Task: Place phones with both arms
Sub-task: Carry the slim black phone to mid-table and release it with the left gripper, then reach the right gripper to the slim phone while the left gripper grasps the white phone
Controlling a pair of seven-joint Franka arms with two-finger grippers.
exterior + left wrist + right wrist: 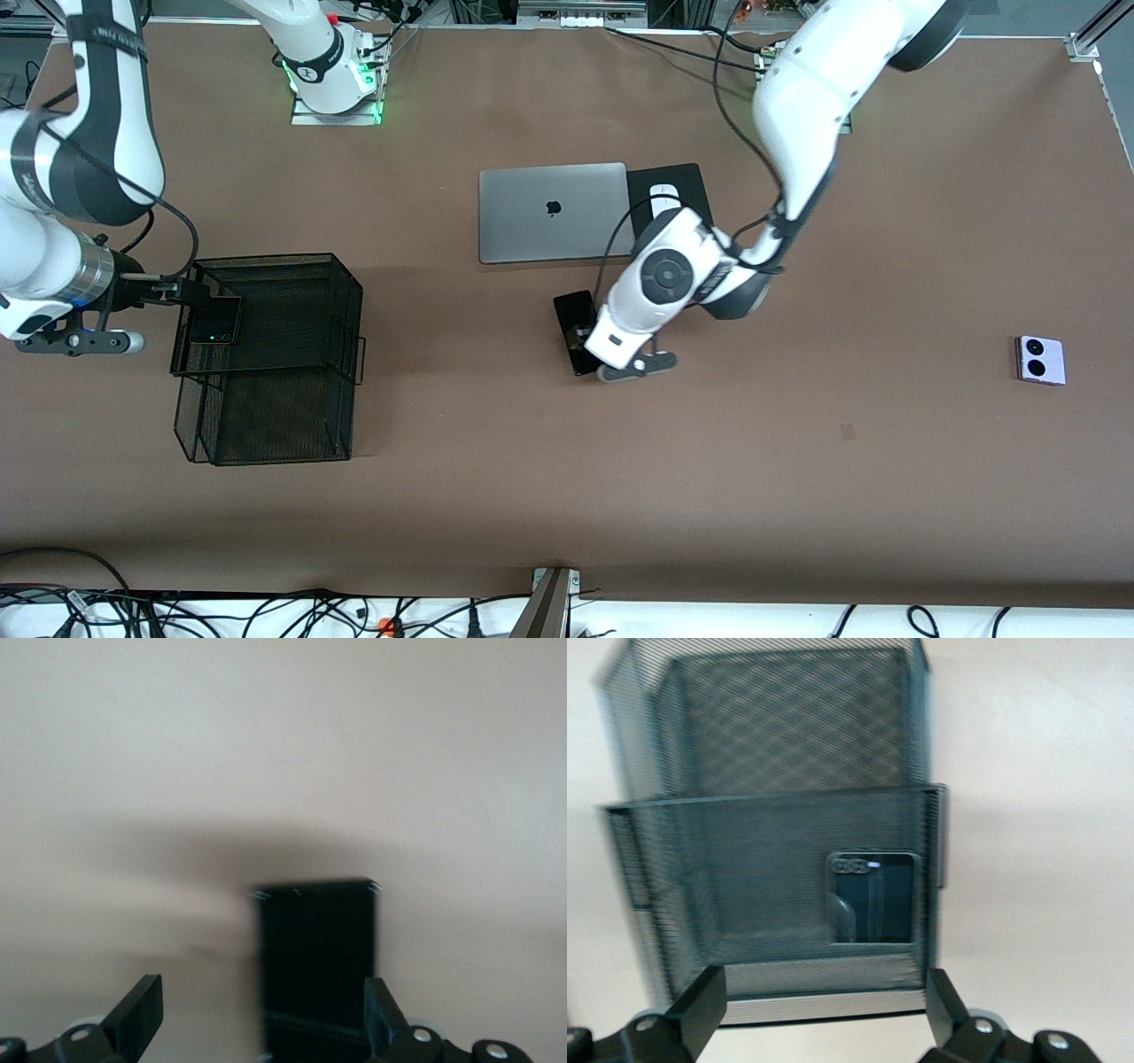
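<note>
Left gripper [257, 1019], fingers spread, hangs low over the slim black phone [576, 332] lying on the table just in front of the laptop [551, 213], apparently just released, while the right gripper [819, 1010], likewise spread, sits beside the mesh tray [266, 354] holding the folded phone [215, 321].

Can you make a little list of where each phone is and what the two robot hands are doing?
folded black phone: lying in the top tier of the mesh basket
long black phone: on the table, nearer the front camera than the laptop
lilac phone: on the table, toward the left arm's end
left pincer: open, over the long black phone
right pincer: open, at the basket
</note>
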